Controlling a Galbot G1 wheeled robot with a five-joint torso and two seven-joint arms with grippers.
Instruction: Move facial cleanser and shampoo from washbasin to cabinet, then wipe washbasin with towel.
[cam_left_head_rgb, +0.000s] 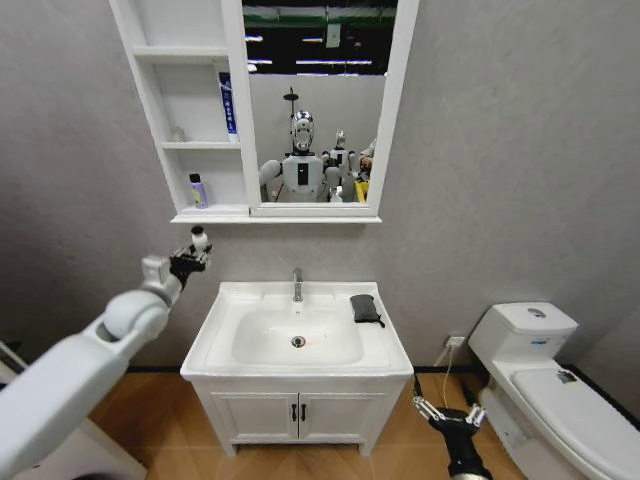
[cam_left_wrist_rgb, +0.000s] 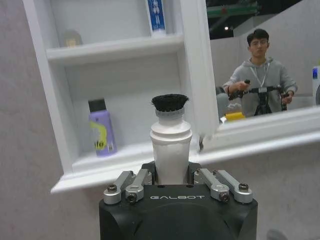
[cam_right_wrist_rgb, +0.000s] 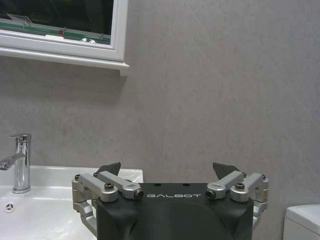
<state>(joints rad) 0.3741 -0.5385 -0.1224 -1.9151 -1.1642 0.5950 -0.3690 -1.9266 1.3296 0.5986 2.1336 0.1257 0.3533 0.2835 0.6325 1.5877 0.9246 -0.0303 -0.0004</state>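
Note:
My left gripper (cam_left_head_rgb: 192, 256) is raised left of the washbasin (cam_left_head_rgb: 225, 300), just below the cabinet (cam_left_head_rgb: 190, 146), and is shut on a white bottle (cam_left_head_rgb: 199, 238) with a black cap. In the left wrist view that bottle (cam_left_wrist_rgb: 171, 145) stands upright in the left gripper (cam_left_wrist_rgb: 171, 175), in front of the bottom shelf (cam_left_wrist_rgb: 115, 160). A purple bottle (cam_left_head_rgb: 198, 190) (cam_left_wrist_rgb: 102, 129) with a black cap stands on that shelf. I cannot tell which bottle is the cleanser and which the shampoo. The dark towel (cam_left_head_rgb: 365, 308) lies on the basin's right rim. My right gripper (cam_left_head_rgb: 448, 412) (cam_right_wrist_rgb: 170, 172) hangs open, low at the right.
A chrome tap (cam_left_head_rgb: 297, 284) (cam_right_wrist_rgb: 20, 162) stands at the basin's back. A blue-and-white tube (cam_left_head_rgb: 228, 103) (cam_left_wrist_rgb: 156, 16) leans on the middle shelf beside the mirror (cam_left_head_rgb: 315, 100). The vanity doors (cam_left_head_rgb: 297, 412) are below, and a white toilet (cam_left_head_rgb: 550, 380) stands at the right.

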